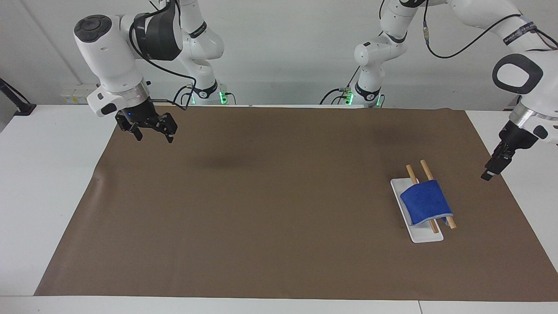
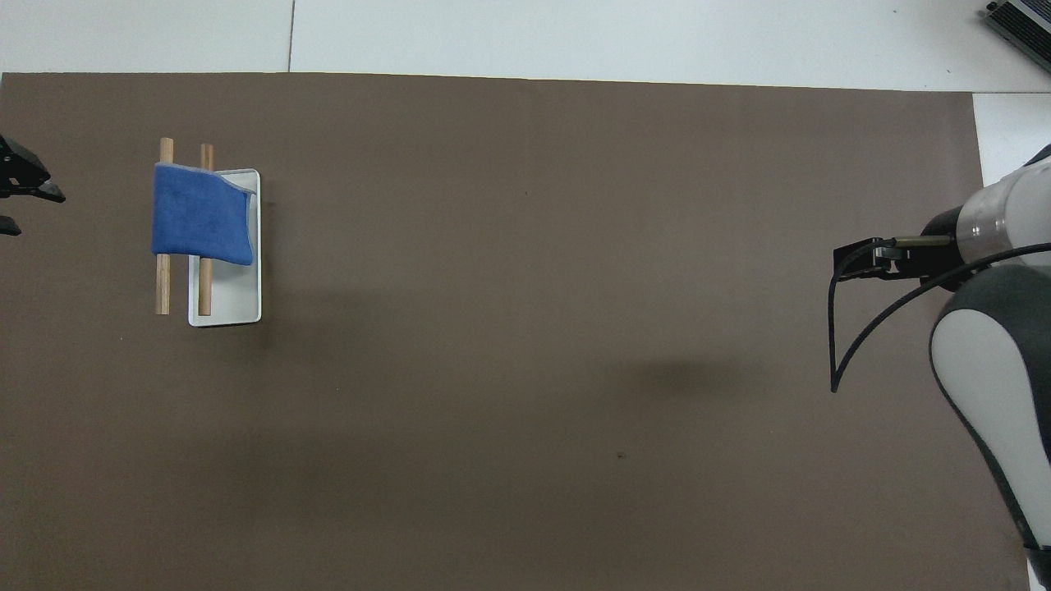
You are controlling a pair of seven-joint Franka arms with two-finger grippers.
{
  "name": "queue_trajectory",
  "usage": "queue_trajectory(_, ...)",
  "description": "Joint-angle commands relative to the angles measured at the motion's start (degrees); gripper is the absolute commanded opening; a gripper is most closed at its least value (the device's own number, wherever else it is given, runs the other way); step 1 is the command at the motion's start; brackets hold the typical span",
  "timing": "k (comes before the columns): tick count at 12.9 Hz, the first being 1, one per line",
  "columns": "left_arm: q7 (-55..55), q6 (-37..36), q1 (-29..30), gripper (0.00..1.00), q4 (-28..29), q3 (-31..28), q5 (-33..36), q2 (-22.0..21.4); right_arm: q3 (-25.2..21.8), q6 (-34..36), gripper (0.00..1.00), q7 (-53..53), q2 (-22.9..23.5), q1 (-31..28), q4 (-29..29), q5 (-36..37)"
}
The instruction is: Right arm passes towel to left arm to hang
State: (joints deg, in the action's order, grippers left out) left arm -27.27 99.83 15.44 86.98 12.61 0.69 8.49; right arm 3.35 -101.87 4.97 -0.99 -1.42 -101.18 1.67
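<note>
The blue towel [image 1: 425, 200] hangs draped over two wooden rods [image 1: 426, 169] of a small rack with a white base [image 1: 426, 236], toward the left arm's end of the table. It also shows in the overhead view [image 2: 201, 213]. My left gripper [image 1: 490, 170] is open and empty in the air over the mat's edge beside the rack, apart from the towel; only its fingertips [image 2: 37, 187] show in the overhead view. My right gripper [image 1: 153, 136] is open and empty, raised over the mat's corner at the right arm's end; it also shows in the overhead view [image 2: 858, 258].
A brown mat [image 1: 270, 205] covers most of the white table [image 1: 48, 183]. The right arm's black cable [image 2: 846, 345] loops down beside its wrist. Green lights glow at both arm bases at the robots' edge of the table.
</note>
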Motion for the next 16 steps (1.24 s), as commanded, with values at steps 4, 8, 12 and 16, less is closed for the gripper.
queue_trajectory(4,10.0,-12.3,-3.6,0.56,-6.5,3.7,4.0,1.5,0.4,0.4,1.00,-0.9,-0.5,-0.2,0.6,1.6)
queue_trajectory(8,14.3,-15.6,-6.0,0.55,-7.8,3.7,6.6,1.3,0.3,0.6,1.00,-1.2,-0.9,-0.2,0.2,0.4)
queue_trajectory(12,14.4,-11.9,-5.6,0.96,-5.4,3.6,3.1,-2.1,0.3,0.1,1.00,-1.2,-0.8,-0.3,0.3,0.4)
queue_trajectory(16,13.6,-9.1,-5.4,1.00,-3.4,3.6,3.0,-2.7,0.3,0.0,1.00,-3.7,-0.9,-0.3,0.5,-0.8)
